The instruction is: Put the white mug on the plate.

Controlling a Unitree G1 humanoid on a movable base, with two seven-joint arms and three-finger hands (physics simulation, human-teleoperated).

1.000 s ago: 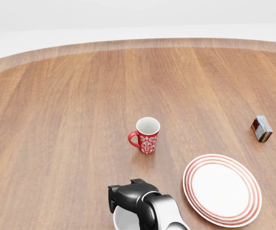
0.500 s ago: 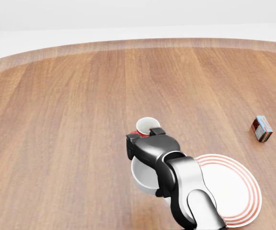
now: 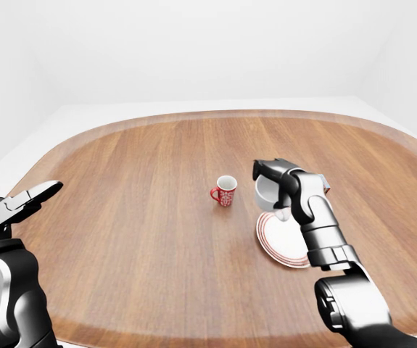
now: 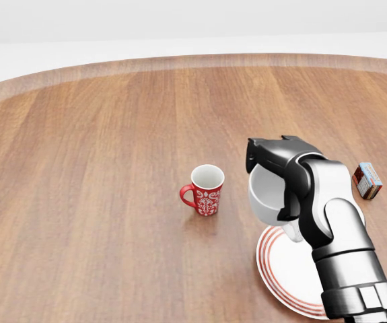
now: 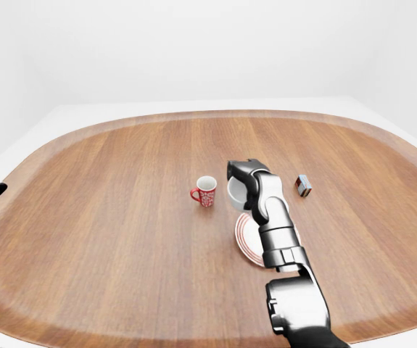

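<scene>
My right hand (image 4: 277, 158) is shut on the white mug (image 4: 266, 196) and holds it in the air over the upper left rim of the plate (image 4: 277, 272). The plate is white with red rings and lies on the wooden table; my forearm hides its right part in the head view. The mug's opening is hidden by my fingers. My left hand (image 3: 28, 198) is open and empty at the far left of the left-eye view, over the table's edge.
A red patterned mug (image 4: 206, 190) stands upright left of the held mug, handle to the left. A small box (image 4: 368, 180) lies behind the plate, toward its right side. The round wooden table (image 4: 99, 148) stretches around them.
My right hand with the white mug has moved from the bottom of the head view up and to the right, past the red mug, to above the plate's rim.
</scene>
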